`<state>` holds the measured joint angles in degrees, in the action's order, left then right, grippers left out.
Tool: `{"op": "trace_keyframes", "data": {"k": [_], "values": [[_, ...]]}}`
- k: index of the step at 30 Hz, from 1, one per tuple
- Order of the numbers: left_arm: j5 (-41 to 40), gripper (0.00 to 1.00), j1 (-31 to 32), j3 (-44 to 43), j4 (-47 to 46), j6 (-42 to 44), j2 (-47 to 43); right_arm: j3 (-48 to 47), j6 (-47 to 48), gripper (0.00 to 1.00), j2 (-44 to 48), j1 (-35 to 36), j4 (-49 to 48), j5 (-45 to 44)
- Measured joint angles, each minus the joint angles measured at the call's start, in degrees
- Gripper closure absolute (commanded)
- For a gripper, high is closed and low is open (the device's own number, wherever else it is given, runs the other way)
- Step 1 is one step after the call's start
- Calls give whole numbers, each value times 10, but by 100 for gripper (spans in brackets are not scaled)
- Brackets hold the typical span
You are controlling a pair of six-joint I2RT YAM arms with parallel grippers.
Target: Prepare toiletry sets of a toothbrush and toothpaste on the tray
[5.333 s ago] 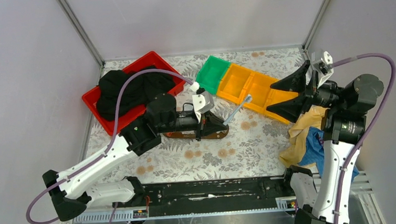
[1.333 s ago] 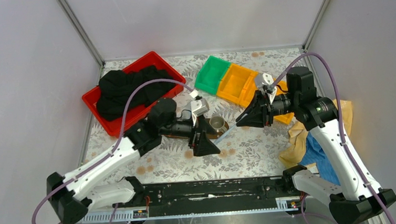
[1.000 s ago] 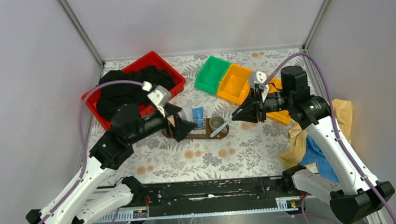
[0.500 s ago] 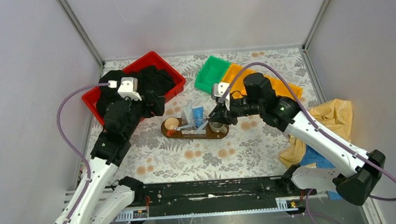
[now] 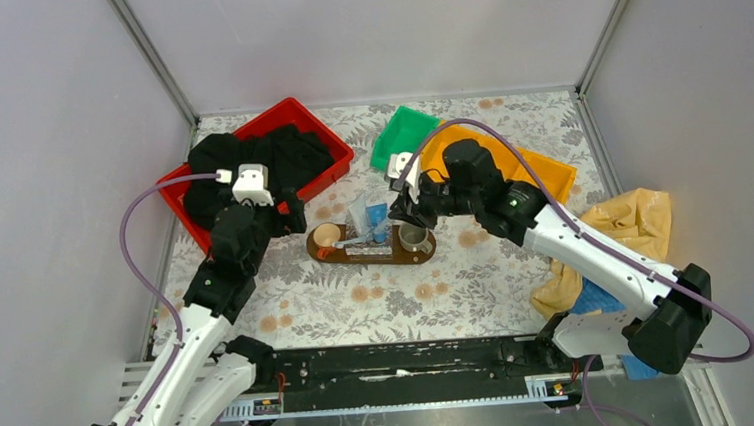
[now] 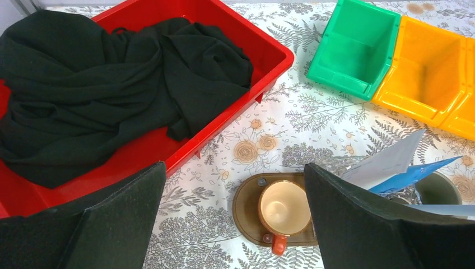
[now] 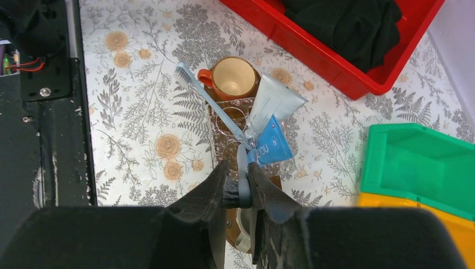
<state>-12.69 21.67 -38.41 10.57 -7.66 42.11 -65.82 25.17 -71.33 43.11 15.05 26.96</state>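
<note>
The dark brown tray (image 5: 368,258) lies mid-table. On it, a whitish toothpaste (image 7: 273,102) and a blue toothpaste (image 7: 270,144) stand in a clear holder (image 7: 231,119). A pale toothbrush (image 7: 212,102) leans out of that holder past the orange cup. My right gripper (image 7: 240,182) is shut on the black-bristled head end of a grey-blue toothbrush (image 7: 242,162), just above the holder and the grey cup (image 5: 414,236). My left gripper (image 6: 235,221) hangs wide open and empty over the tray's left end, beside the orange cup (image 6: 284,208).
A red crate (image 5: 333,162) with black cloth (image 5: 249,167) sits at the back left, close behind the left gripper. A green bin (image 5: 403,136) and orange bins (image 5: 543,173) stand behind the right arm. Yellow cloth (image 5: 636,223) and blue cloth (image 5: 599,296) lie at the right.
The right arm has swung left from the orange bins, taken the toothbrush and brought it over the tray's holder. The left arm has drawn back off the tray toward the red crate, now open.
</note>
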Motion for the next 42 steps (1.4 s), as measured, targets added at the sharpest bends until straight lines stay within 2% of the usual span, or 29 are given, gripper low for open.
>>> {"op": "trace_keyframes", "data": {"k": [18, 42], "values": [[-2, 0, -3, 1, -8, 8, -14, 11, -6, 100, -28, 5, -38, -18], [2, 0, -8, 3, -10, 8, -14, 19, -9, 100, -13, 7, -27, -19]]}}
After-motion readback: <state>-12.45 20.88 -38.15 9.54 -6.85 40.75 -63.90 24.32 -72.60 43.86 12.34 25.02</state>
